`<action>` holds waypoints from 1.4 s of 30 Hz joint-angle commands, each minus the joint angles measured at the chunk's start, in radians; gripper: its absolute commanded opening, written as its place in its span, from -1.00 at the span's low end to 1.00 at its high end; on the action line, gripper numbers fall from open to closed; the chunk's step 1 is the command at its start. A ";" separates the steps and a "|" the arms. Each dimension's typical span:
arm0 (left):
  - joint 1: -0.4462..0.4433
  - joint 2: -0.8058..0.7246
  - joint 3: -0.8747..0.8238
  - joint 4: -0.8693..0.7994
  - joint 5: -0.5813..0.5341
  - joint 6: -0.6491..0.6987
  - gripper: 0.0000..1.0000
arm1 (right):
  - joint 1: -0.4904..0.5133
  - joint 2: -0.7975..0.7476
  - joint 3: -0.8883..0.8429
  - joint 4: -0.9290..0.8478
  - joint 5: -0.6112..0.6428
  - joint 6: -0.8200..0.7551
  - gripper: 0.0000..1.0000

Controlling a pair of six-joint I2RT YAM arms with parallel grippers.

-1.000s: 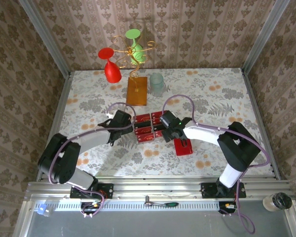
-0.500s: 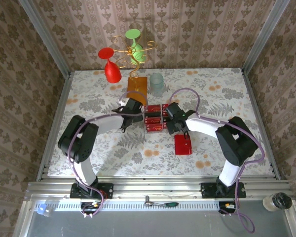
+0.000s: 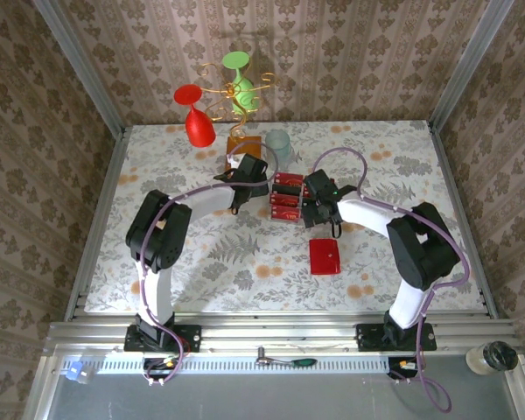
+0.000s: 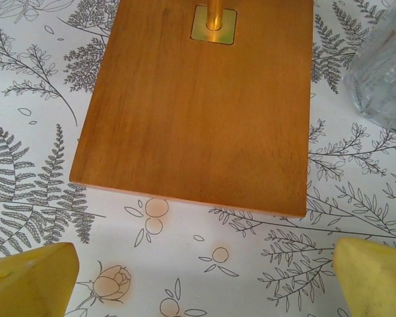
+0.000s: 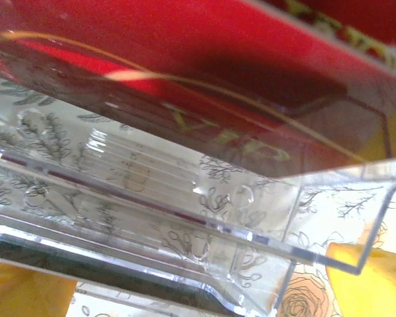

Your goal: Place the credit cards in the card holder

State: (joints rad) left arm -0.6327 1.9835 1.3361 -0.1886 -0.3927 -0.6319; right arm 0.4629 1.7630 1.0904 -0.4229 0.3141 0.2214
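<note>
The floral table (image 3: 181, 283) is lying open near and left. At its far middle, a wire stand's wooden base (image 4: 198, 105) and a clear tumbler (image 3: 278, 149) are crowding the clear tiered stand (image 5: 185, 218) holding the credit cards (image 3: 288, 197). The card holder (image 3: 325, 256) is lying closed, nearer, right of centre. The left gripper (image 4: 198, 277) is gaping empty before the base; the right gripper (image 5: 185, 290) is spreading wide around the stand's corner.

Clear stand (image 5: 185, 198) blurred, cropped — glass (image 4: 383, 66) cut off.

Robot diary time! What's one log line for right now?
left gripper: open, by wooden base | right gripper: open, at clear stand with credit cards | card holder: closed, on table
</note>
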 commanded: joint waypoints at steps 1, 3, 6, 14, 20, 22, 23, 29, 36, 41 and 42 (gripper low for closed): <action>-0.008 0.009 0.016 -0.031 0.005 0.019 1.00 | -0.015 0.010 0.034 -0.037 -0.036 0.019 0.95; -0.007 0.002 0.007 -0.031 0.002 0.021 1.00 | -0.015 0.006 0.037 -0.041 -0.057 0.016 0.94; -0.005 -0.018 -0.014 -0.028 -0.005 0.032 1.00 | -0.015 -0.017 0.034 -0.053 -0.122 0.009 0.95; 0.020 -0.118 -0.074 -0.027 -0.011 0.063 1.00 | -0.013 -0.212 -0.066 -0.099 -0.257 0.033 0.95; 0.036 -0.247 -0.170 -0.004 0.013 0.078 1.00 | -0.013 -0.362 -0.157 -0.109 -0.296 0.158 1.00; 0.038 -0.302 -0.216 0.003 0.029 0.081 1.00 | -0.015 -0.417 -0.188 -0.134 -0.253 0.235 1.00; 0.038 -0.335 -0.243 0.010 0.042 0.084 1.00 | -0.015 -0.431 -0.199 -0.146 -0.249 0.261 1.00; 0.050 -0.515 -0.373 -0.015 0.152 0.010 1.00 | -0.017 -0.528 -0.305 -0.167 -0.347 0.343 0.88; 0.046 -0.770 -0.609 0.097 0.152 -0.132 1.00 | -0.045 -0.647 -0.451 -0.150 -0.388 0.487 0.55; 0.033 -0.877 -0.710 0.156 0.228 -0.158 1.00 | -0.090 -0.647 -0.539 -0.069 -0.502 0.531 0.24; 0.026 -0.879 -0.713 0.156 0.246 -0.156 1.00 | -0.098 -0.639 -0.548 -0.057 -0.523 0.536 0.20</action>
State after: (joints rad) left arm -0.5961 1.1252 0.6384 -0.0940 -0.2111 -0.7494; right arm 0.3805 1.1164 0.5690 -0.5266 -0.1173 0.7052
